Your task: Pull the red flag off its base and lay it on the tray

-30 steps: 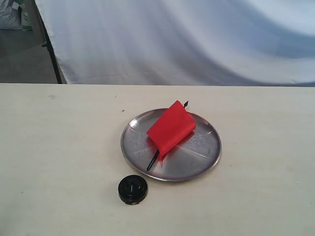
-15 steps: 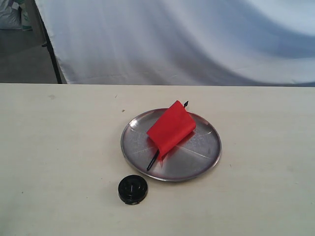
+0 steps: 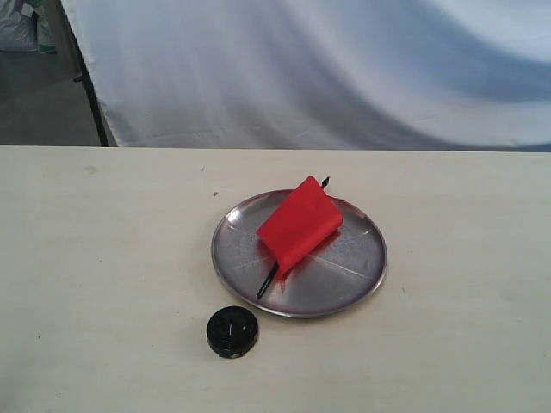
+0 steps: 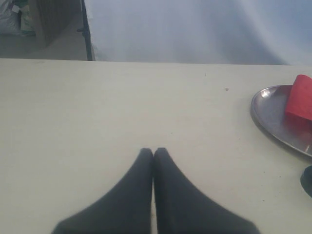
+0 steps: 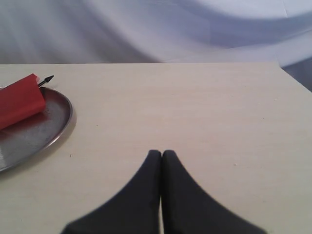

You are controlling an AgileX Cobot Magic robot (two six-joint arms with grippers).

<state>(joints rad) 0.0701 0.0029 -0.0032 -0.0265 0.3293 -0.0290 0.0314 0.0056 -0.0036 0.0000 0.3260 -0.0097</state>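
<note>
Wide tabletop [image 3: 103, 258] surrounds the tray [image 3: 362, 268] holding the red flag [image 3: 300, 224]; the base [image 3: 232, 332] sits just near-left of its rim; left gripper [image 4: 153, 152] and right gripper [image 5: 161, 153] are closed, empty.

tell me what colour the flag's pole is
Black; the pole shows best in the exterior view.

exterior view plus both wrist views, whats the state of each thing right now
red cloth flag on a thin black pole: off its base, lying on the tray, cloth arched up
small round black plastic base: empty, upright on the table, apart from the tray
round silver metal tray: flat on the table, holding the flag
left gripper: shut, empty, away from the tray
right gripper: shut, empty, away from the tray
</note>
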